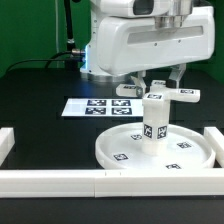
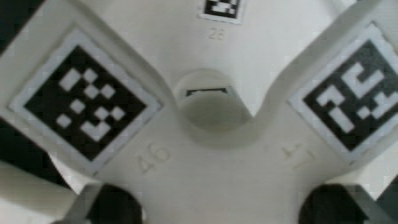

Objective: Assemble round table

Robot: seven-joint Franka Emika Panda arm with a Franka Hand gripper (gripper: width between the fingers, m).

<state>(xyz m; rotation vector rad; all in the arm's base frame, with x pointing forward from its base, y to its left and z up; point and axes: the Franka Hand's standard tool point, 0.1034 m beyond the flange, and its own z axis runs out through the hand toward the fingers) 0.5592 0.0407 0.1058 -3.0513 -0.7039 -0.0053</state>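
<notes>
Three table parts are in view. We list first the disc (image 1: 152,150), lying flat on the black table (image 1: 40,90) inside the rails (image 1: 60,181). Second, the post (image 1: 154,120), upright on the middle of the disc and seemingly already seated there. Third, the cross (image 1: 172,92), held level on the post's top and, from the exterior view, centred on it. The gripper (image 1: 163,82) comes down on the cross from above; in the wrist view the cross (image 2: 210,95) fills the picture, the post below showing in the notch between two tagged arms, with the dark fingertips (image 2: 111,204) at either side. We judge the fingers closed on the cross, though the contact itself is hidden. The marker board (image 1: 100,106) lies behind, well apart. Risks as we judge them: the cross may not sit true on the post, so pressing down would jam or tip the post; the cross may slip in the grip; a sideways push could shift the disc.
</notes>
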